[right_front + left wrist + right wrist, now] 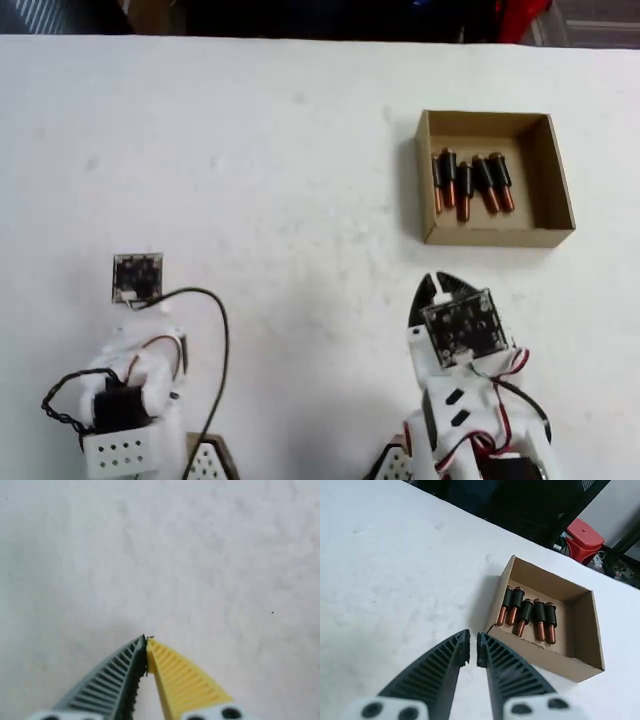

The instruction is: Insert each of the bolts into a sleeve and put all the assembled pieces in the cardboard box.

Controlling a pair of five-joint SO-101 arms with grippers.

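Here, the cardboard box (495, 237) sits on the white counter (250, 150), towards its far right part, open side up. Five assembled pieces (470, 185), each a copper-coloured bolt in a black sleeve, lie side by side on its floor. They are roughly parallel, with the black ends towards the far wall and the copper ends towards the near wall.

The right gripper (437, 285) hangs over bare counter just in front of the box, apart from it. In the right wrist view its two black ribbed fingers (445, 665) are drawn together at the gripper (473, 642), with a thin slit between the tips and nothing held. The box (555, 662) and the pieces (527, 612) lie beyond them.

The left arm (125, 400) is folded back at the near left edge, well apart from the box. The left gripper (146, 641) is closed and empty, its grey finger (110, 680) and yellow finger (180, 680) meeting at the tips above plain counter (200, 555).
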